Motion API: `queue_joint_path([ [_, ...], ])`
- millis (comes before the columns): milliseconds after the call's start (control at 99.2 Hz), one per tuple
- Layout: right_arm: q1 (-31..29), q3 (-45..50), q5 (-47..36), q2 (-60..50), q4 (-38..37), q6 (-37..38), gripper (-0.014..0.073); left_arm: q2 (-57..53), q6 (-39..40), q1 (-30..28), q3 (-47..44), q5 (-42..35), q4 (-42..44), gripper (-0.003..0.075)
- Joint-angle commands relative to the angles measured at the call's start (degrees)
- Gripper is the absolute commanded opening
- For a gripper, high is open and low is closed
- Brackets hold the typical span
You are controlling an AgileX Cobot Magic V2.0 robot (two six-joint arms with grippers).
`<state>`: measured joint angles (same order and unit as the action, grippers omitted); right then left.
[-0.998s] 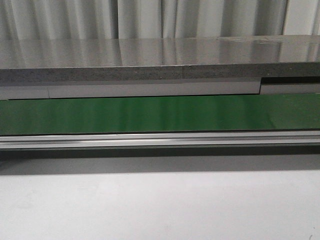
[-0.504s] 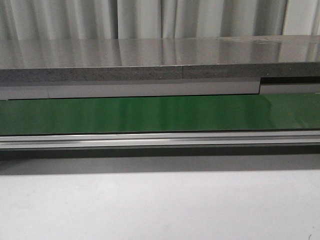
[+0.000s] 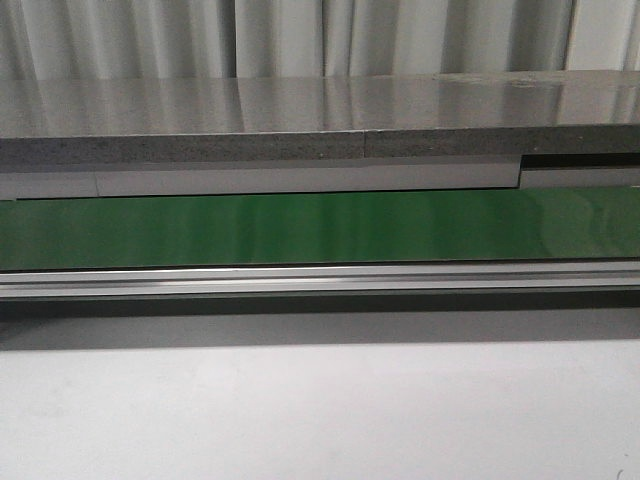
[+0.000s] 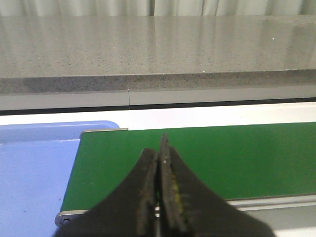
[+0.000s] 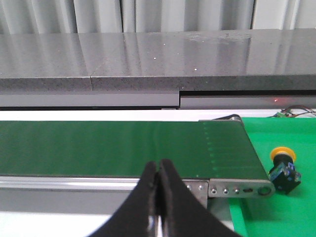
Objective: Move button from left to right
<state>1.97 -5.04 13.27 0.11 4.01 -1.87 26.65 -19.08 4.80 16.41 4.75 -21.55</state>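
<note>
The button (image 5: 283, 169), with a yellow-orange cap on a black body, lies on a green surface (image 5: 296, 212) just past the right end of the green conveyor belt (image 5: 123, 148), seen only in the right wrist view. My right gripper (image 5: 159, 170) is shut and empty, near the belt's front rail, well left of the button. My left gripper (image 4: 159, 155) is shut and empty above the belt's left end (image 4: 197, 158). Neither gripper nor the button shows in the front view, where the belt (image 3: 320, 228) runs across the middle.
A blue tray (image 4: 34, 168) lies at the belt's left end. An aluminium rail (image 3: 320, 280) runs along the belt's front. A grey stone-like shelf (image 3: 320, 120) stands behind the belt. The white tabletop (image 3: 320, 410) lies in front.
</note>
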Motion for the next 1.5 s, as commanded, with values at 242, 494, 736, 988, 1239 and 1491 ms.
queue_joint_path([
  [242, 0.0, 5.8, -10.0, -1.8, 0.3, 1.2, -0.0067, 0.2, -0.1, 0.6, 1.7, -4.7, -0.5, -0.0020],
  [494, 0.0, 5.8, -10.0, -1.8, 0.2, 1.2, -0.0067, 0.2, -0.1, 0.6, 1.7, -4.7, -0.5, -0.0020],
  [736, -0.1, 5.8, -9.9, -1.8, 0.2, 1.2, -0.0067, 0.2, -0.1, 0.6, 1.7, -4.7, -0.5, -0.0020],
  [988, -0.1, 5.8, -9.9, -1.8, 0.2, 1.2, -0.0067, 0.2, -0.1, 0.6, 1.7, -4.7, -0.5, -0.0020],
  [1239, -0.1, 5.8, -9.9, -1.8, 0.2, 1.2, -0.0067, 0.2, -0.1, 0.6, 1.7, -4.7, -0.5, -0.0020],
  [1491, -0.1, 5.8, -9.8, -1.8, 0.2, 1.2, -0.0067, 0.2, -0.1, 0.6, 1.6, -4.7, -0.5, -0.0020],
])
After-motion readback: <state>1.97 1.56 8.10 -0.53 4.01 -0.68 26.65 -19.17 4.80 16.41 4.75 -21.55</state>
